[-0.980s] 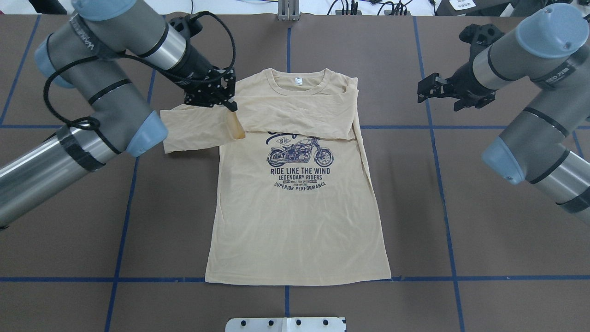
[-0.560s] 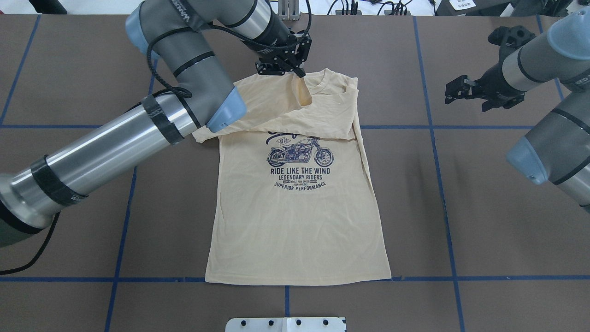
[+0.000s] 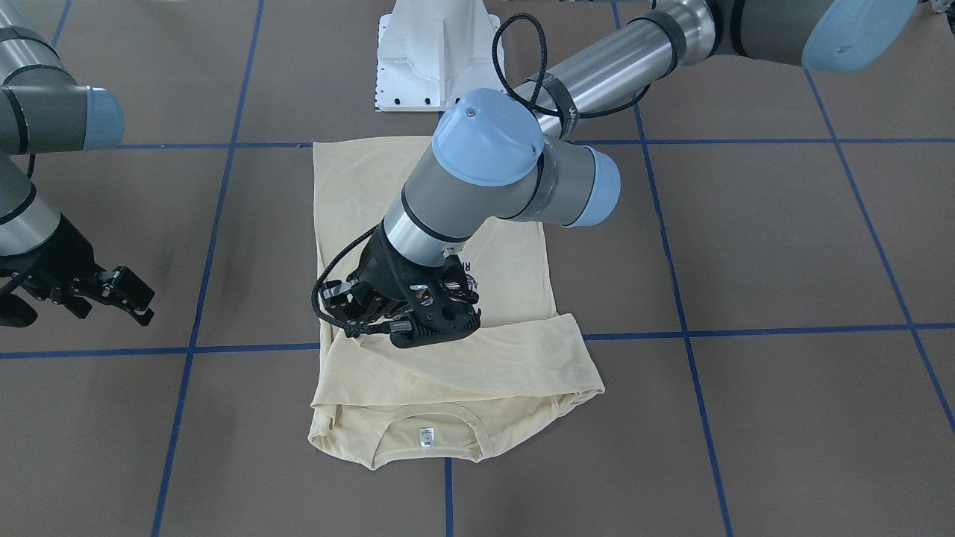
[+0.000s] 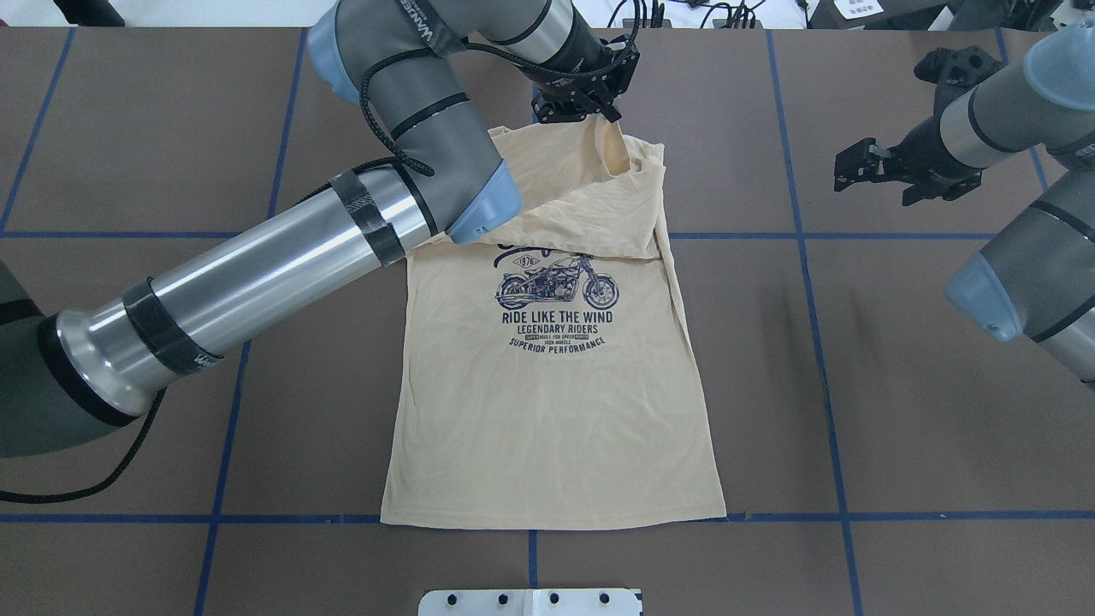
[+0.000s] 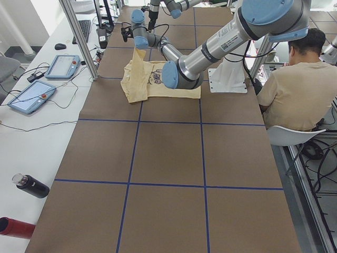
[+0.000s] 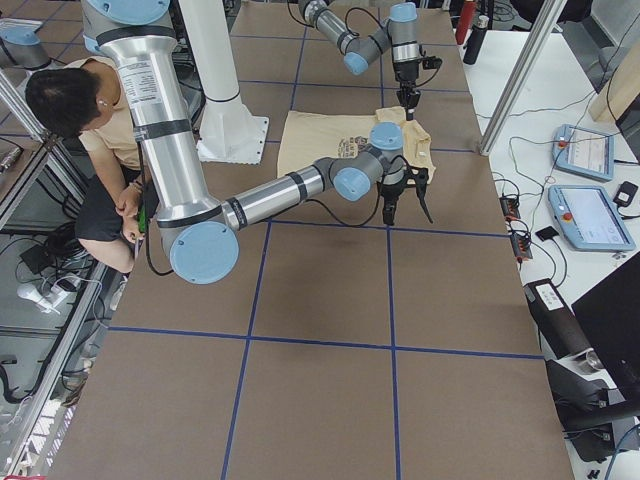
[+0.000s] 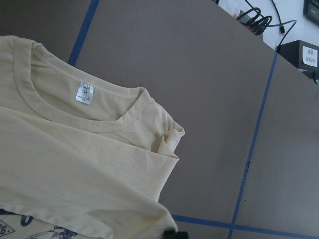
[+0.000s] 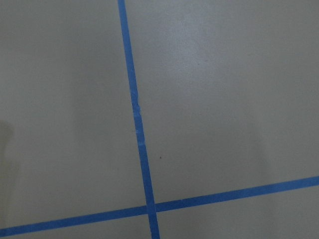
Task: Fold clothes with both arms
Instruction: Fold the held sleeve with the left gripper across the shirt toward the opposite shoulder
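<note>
The cream-yellow T-shirt lies flat on the table, navy motorcycle print up and collar at the far end. One sleeve lies folded across the chest. My left gripper is shut on the other sleeve and holds it raised over the collar's right side. In the front-facing view the gripper sits high over the folded sleeves. The left wrist view shows the collar and white neck label. My right gripper is open and empty, hovering off to the shirt's right.
The brown table has a grid of blue tape. The white pedestal base stands at the near edge. A seated person is beside the table. Tablets and bottles lie along the side bench.
My left gripper has carried the sleeve from the shirt's left shoulder rightward and farther, across to the collar's right side. My right gripper has drawn back to the right.
</note>
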Motion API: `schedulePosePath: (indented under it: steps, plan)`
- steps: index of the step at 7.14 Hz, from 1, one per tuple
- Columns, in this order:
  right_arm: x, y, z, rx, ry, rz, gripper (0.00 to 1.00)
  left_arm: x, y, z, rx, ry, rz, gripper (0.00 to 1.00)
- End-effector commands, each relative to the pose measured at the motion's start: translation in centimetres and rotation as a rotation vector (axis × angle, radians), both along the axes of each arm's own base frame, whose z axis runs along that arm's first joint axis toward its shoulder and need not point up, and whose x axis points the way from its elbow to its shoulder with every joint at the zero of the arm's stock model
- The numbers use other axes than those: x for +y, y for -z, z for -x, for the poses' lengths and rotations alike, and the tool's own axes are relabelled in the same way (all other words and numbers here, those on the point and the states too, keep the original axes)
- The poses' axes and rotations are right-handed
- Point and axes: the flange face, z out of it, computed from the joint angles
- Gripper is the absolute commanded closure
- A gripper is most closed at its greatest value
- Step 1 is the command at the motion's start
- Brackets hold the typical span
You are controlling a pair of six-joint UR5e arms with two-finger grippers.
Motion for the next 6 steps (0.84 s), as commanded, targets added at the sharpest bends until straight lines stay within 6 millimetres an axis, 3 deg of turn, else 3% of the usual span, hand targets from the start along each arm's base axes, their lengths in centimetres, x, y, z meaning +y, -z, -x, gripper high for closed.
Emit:
schedulePosePath:
  steps: [1, 2, 4, 5, 6]
  plan:
    - [0.0, -0.4, 0.1, 0.003, 0.0, 0.006, 0.01, 1.0, 1.6, -2.4, 0.025, 0.028, -0.016, 1.0]
    - [-0.1, -0.7, 0.1, 0.007, 0.0, 0.013, 0.01, 1.4, 0.3, -4.5, 0.026, 0.064, -0.03, 1.0]
    - [0.3, -2.3, -0.9, 0.026, 0.018, 0.007, 0.01, 2.1, 0.1, -5.6, 0.029, 0.055, -0.034, 1.0]
    - [0.2, -4.4, -3.8, 0.062, 0.054, -0.031, 0.01, 2.6, -0.6, -6.9, 0.04, 0.053, -0.045, 1.0]
    - [0.0, -5.4, -5.5, 0.081, 0.063, -0.051, 0.01, 3.7, 0.0, -8.3, 0.046, 0.054, -0.051, 1.0]
